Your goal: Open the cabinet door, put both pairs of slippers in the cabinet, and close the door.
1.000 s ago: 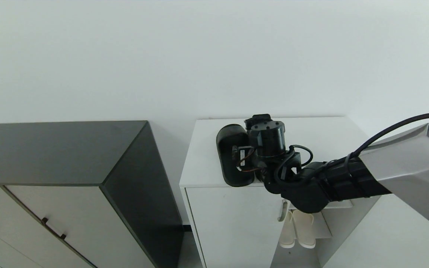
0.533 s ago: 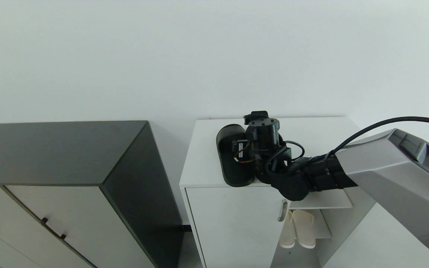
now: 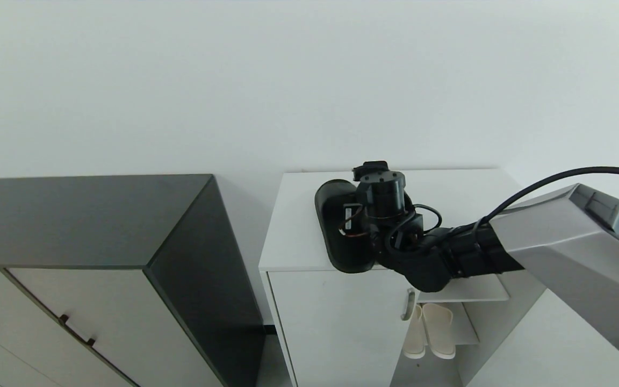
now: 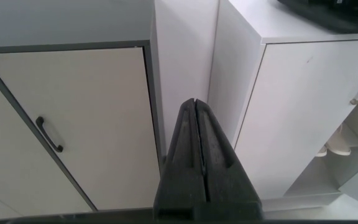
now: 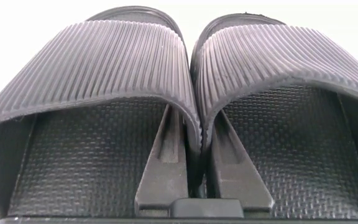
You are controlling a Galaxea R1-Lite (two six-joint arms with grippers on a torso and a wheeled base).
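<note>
At front edge of white cabinet top [image 3: 293, 236]: pair of black ribbed rubber slippers [image 3: 342, 231], near end reached edge. Right gripper [image 5: 194, 146] pinched inner straps together. Bare top alongside. Left gripper [image 4: 199, 124] closed, empty.

black slippers [image 5: 104, 68] 2 | white slippers [image 3: 441, 333] 2, 5 o'clock | cabinets 2: white cabinet [image 3: 336, 322] 5 o'clock, dark cabinet [image 3: 73, 220] 8 o'clock | handles 3: white handle [image 3: 408, 303] 1, dark handles [image 3: 65, 320] 2 | grippers 2: left gripper [image 4: 194, 106], right gripper [image 5: 194, 118]
</note>
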